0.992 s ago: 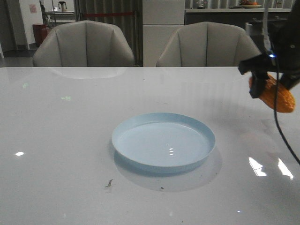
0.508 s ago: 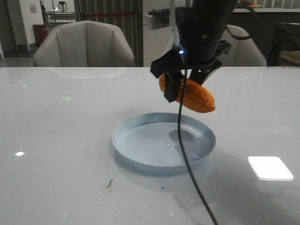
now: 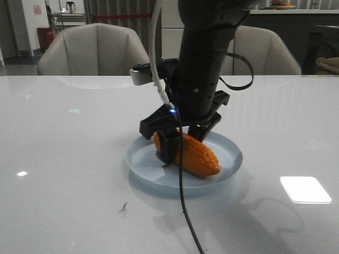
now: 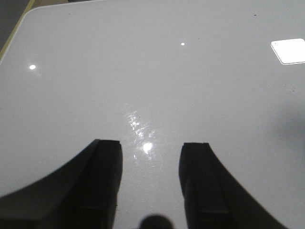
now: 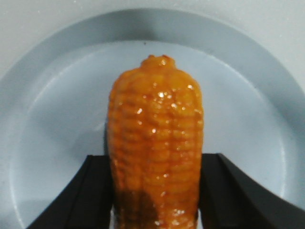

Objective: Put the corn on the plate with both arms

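Note:
The orange corn (image 3: 195, 155) lies low inside the pale blue plate (image 3: 231, 157) at the table's middle, tapered end toward the front right, and seems to rest on the plate's floor. My right gripper (image 3: 183, 141) reaches down from above and is shut on the corn's thick end. In the right wrist view the corn (image 5: 155, 138) sits tight between the two black fingers (image 5: 97, 191), over the plate (image 5: 52, 119). My left gripper (image 4: 151, 145) is open and empty over bare white table; it does not show in the front view.
The glossy white table (image 3: 63, 159) spreads around the plate. Two grey chairs (image 3: 95, 50) stand behind its far edge. The right arm's black cable (image 3: 183, 211) hangs down in front of the plate. A small dark speck (image 3: 123, 207) lies front left of the plate.
My right arm has carried the corn from the far right to over the plate, then lowered it into the plate. The plate has not moved.

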`<state>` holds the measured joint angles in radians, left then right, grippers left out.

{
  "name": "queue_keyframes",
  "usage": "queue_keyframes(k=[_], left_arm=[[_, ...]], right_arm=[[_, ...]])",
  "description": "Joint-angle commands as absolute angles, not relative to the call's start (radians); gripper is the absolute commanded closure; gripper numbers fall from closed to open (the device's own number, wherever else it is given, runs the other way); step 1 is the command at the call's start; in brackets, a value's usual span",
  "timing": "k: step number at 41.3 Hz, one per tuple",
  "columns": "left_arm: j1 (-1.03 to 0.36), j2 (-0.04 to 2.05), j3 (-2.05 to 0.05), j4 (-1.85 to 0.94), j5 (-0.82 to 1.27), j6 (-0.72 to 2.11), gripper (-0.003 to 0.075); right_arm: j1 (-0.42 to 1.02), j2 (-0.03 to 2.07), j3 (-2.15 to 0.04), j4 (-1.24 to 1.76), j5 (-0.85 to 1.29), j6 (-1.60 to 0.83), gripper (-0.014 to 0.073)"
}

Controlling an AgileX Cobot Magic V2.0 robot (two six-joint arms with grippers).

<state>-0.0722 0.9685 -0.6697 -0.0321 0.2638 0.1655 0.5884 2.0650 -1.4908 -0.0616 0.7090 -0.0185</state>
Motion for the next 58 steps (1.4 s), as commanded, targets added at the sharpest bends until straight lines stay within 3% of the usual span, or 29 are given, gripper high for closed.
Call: queue_keyframes(k=[1,14,27,36,46,58], left_arm=[[-0.071,0.954,-0.697,-0.035,0.185,0.159,0.0364],[-0.071,0.954,-0.697,-0.035,0.185,0.159,0.0364],[-0.071,0.954,-0.697,-0.035,0.19,0.159,0.0364],[-0.071,0.954,-0.697,-0.035,0.192,0.159,0.0364],[-0.071,0.954,-0.697,-0.035,0.192,0.159,0.0364],[-0.071,0.954,-0.697,-0.035,0.19,0.159,0.0364]], right_arm=[[0.588,2.008,-1.518,-0.056,0.695,-0.006,0.01],[0.584,1.963,-1.594,-0.142,0.742,0.0,0.0072],[0.567,1.776,-1.718,-0.144,0.818,0.038,0.0072],[0.434,1.587,-1.706,-0.144,0.94,0.166,0.0072],[0.217,1.338,-1.556,-0.162,0.906,0.158,0.0072],[0.074,1.039,-1.114,-0.166,0.785,0.074,0.0072]])
